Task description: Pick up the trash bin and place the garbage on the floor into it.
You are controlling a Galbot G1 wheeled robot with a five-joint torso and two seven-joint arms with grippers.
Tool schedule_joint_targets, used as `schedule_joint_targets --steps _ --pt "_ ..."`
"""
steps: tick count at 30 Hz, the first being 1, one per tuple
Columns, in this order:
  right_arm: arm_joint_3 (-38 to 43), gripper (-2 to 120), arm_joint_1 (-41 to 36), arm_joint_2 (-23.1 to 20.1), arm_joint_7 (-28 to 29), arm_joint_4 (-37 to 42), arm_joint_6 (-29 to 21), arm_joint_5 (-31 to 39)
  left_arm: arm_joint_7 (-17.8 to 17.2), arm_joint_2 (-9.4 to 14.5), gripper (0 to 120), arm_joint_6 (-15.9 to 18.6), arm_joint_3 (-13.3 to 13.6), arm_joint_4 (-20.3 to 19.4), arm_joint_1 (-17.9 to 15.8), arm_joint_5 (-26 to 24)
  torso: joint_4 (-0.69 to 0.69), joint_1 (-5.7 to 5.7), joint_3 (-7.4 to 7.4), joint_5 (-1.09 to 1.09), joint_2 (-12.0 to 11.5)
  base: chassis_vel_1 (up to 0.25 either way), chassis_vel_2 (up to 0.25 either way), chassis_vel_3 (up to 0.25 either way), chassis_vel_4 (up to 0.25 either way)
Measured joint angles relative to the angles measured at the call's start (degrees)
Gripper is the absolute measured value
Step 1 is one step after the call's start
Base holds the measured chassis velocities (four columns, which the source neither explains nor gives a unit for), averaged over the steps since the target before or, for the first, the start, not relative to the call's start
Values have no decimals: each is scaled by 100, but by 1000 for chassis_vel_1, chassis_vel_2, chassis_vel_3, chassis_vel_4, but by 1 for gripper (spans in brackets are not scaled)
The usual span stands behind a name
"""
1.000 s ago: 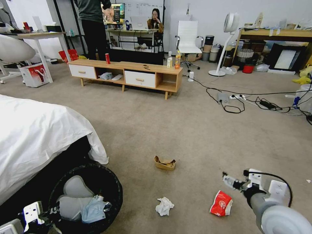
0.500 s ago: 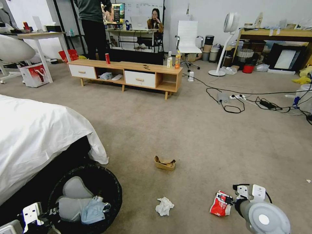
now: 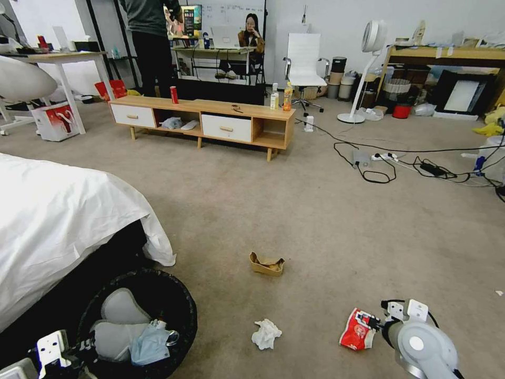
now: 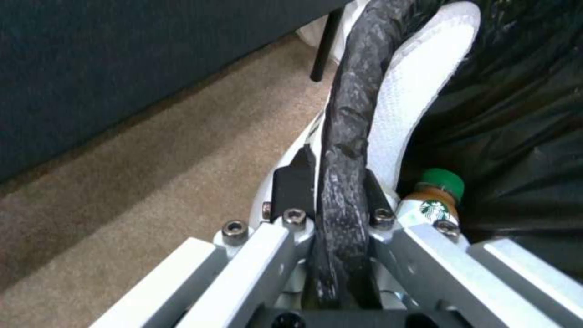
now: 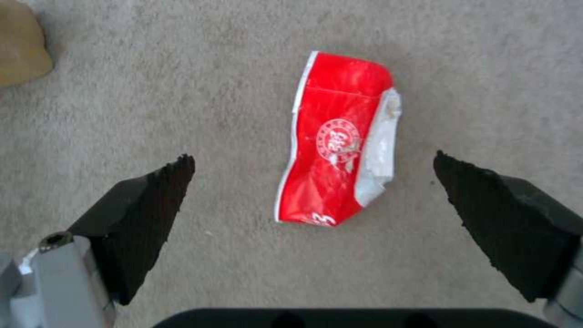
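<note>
Down on the floor (image 3: 315, 221), the right gripper (image 5: 313, 175) hangs over the crushed red-and-white cup (image 5: 337, 141) with its jaws spread wide, one black finger (image 5: 143, 214) on each side of the cup and neither touching it. The cup bears a round white emblem and white print along its lower edge, too creased to read. In the head view the right gripper (image 3: 368, 320) sits at the cup's (image 3: 357, 330) right edge, a little lower and closer to it than half a second ago and much nearer than a second ago, when it stood well apart and higher. The left gripper (image 4: 340, 200) is clamped on the rolled black rim of the trash bin (image 4: 349, 114), one finger outside the wall and one inside. Just inside the rim stands a small bottle (image 4: 434, 200) with a green cap and a Starbucks mermaid logo. The trash bin (image 3: 173, 295) rests beside the bed (image 3: 58, 221), at its near corner, holding pale cloth and a blue mask, and has not shifted. A crumpled tissue (image 3: 266, 333) lies between bin and cup, with bare carpet all round it, and a tan cardboard tray (image 3: 266, 263) sits farther out, well apart from both. Open carpet runs on to the low wooden cabinet (image 3: 210, 118); black cables (image 3: 379, 168) cross the carpet to the right of the cabinet.
</note>
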Motion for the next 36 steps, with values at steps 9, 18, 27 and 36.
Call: schedule_joint_targets --steps 9,18,27,36 --pt "-87 99 489 404 -426 -1116 91 -451 1 22 3 -1 -8 59 -9 12 -1 0 0 -1 0 0 0 0 0" --pt "-72 99 641 522 -643 -1608 175 -721 1 28 3 -1 9 93 -34 11 -1 0 0 -3 0 0 0 0 0" --pt "-65 99 921 646 -856 -2195 316 -959 -1 37 3 -1 13 109 -37 16 -1 0 0 -2 0 0 0 0 0" --pt "-56 97 1070 751 -1035 -2667 455 -1180 -3 47 3 -1 5 110 -21 17 -1 0 0 -2 0 0 0 0 0"
